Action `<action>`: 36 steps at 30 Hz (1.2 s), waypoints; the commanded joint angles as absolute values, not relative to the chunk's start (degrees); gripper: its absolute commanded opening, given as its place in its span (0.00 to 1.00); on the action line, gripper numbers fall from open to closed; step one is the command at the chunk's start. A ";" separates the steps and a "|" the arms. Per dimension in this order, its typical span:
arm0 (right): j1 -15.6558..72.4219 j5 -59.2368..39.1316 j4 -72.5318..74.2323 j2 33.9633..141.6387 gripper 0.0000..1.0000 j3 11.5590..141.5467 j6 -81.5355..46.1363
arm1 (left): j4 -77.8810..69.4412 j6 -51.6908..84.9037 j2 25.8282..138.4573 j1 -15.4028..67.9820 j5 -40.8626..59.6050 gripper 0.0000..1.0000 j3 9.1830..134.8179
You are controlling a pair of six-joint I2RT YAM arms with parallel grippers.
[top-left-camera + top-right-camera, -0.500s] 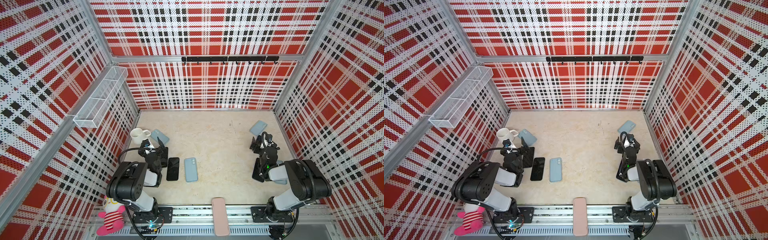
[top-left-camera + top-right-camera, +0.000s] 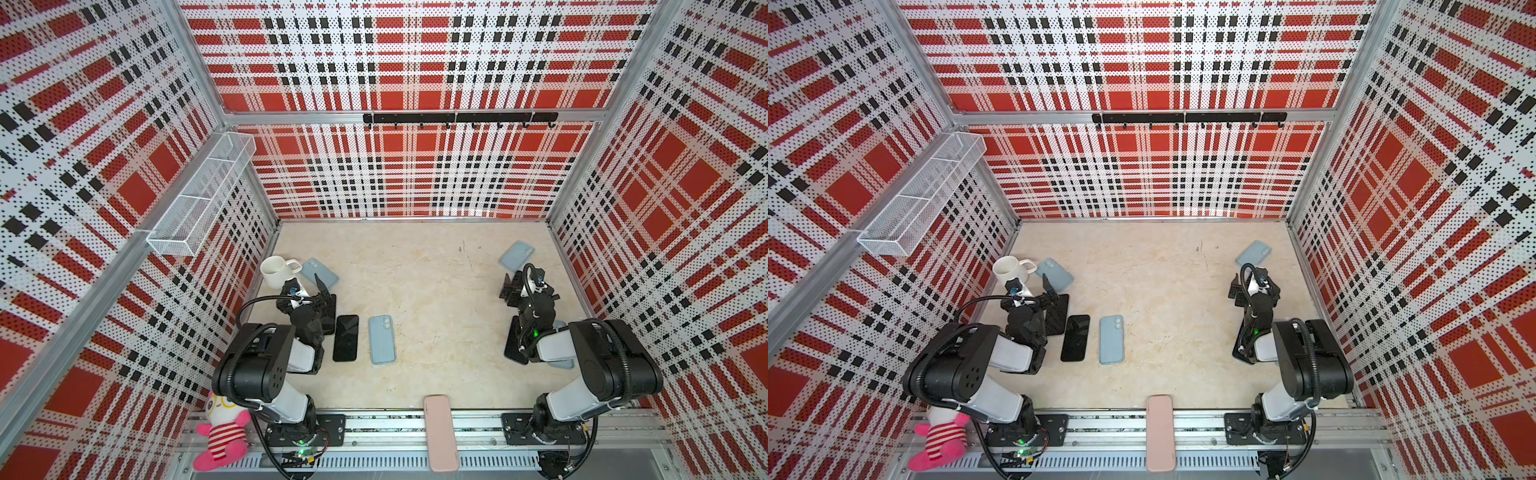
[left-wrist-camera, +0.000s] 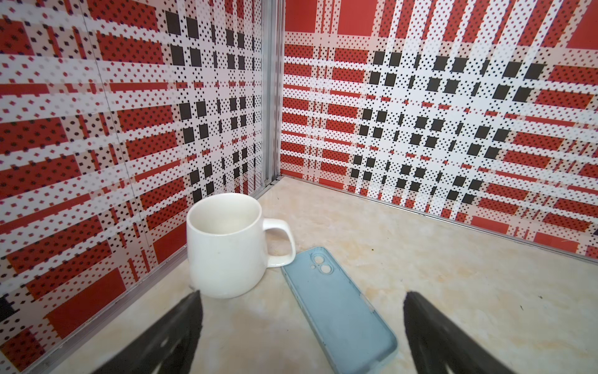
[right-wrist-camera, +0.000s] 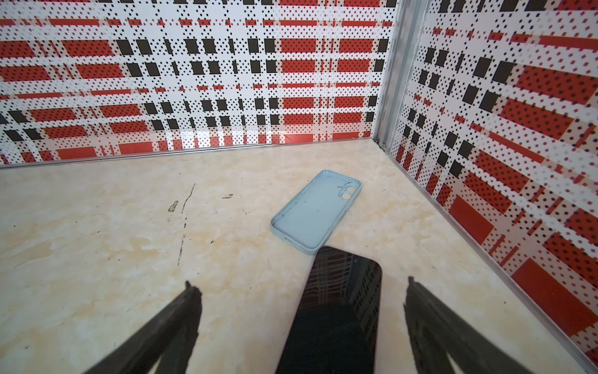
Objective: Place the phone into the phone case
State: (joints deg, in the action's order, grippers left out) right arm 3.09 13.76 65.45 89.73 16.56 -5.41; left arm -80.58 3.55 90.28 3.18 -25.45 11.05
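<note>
Two empty light-blue phone cases lie inside-up. One case (image 2: 319, 273) (image 3: 336, 311) sits beside the white mug, just ahead of my open left gripper (image 3: 302, 294) (image 2: 323, 291). The other case (image 2: 516, 255) (image 4: 317, 210) lies near the back right. A black phone (image 4: 336, 317) (image 2: 513, 347) lies screen-up under my right arm, its end touching that case and running between the fingers of my open right gripper (image 4: 297, 283) (image 2: 512, 286). Both grippers hold nothing. Another black phone (image 2: 345, 337) (image 2: 1075, 337) lies left of centre, and a third dark phone (image 2: 329, 318) is partly hidden under my left gripper.
Another light-blue phone (image 2: 382, 338) case, inside-up, lies beside the black phone. The white mug (image 2: 275, 271) (image 3: 226, 246) stands by the left wall. A pink case (image 2: 440, 432) rests on the front rail, a plush toy (image 2: 220, 432) at the front left. Plaid walls close three sides.
</note>
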 commanded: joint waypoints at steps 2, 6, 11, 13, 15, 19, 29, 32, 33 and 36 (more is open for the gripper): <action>2.70 13.55 66.52 89.83 1.00 16.34 -5.03 | -82.48 2.81 90.46 2.74 -25.05 0.98 11.12; 2.67 13.46 66.20 89.94 1.00 16.48 -5.10 | -82.06 2.92 90.60 2.66 -24.81 0.98 11.41; 2.63 13.44 66.18 89.83 1.00 16.36 -5.12 | -81.68 3.15 90.38 2.37 -24.17 0.98 11.45; 2.57 13.49 65.25 88.92 0.96 16.69 -5.17 | -82.35 3.13 90.12 2.32 -24.04 0.98 11.02; 2.61 14.36 56.44 83.56 0.97 18.85 -5.46 | -75.33 2.72 85.74 2.54 -23.86 0.98 13.06; 2.47 16.91 31.02 73.59 0.95 27.76 -7.46 | -57.63 3.76 76.49 6.04 -33.23 0.98 19.89; 2.21 19.99 -28.60 77.29 0.89 51.32 -17.62 | -1.81 8.50 74.78 13.71 -32.70 0.98 53.10; 0.69 16.35 -35.77 78.84 0.85 53.65 -19.34 | 6.81 9.39 76.68 13.71 -27.18 0.98 58.36; -0.08 14.91 -37.03 79.22 0.79 53.72 -19.50 | 9.08 9.17 77.54 13.67 -24.71 0.98 59.50; -2.09 12.94 -38.54 79.07 0.67 52.89 -19.88 | 13.55 7.20 80.70 13.71 -19.56 0.98 61.46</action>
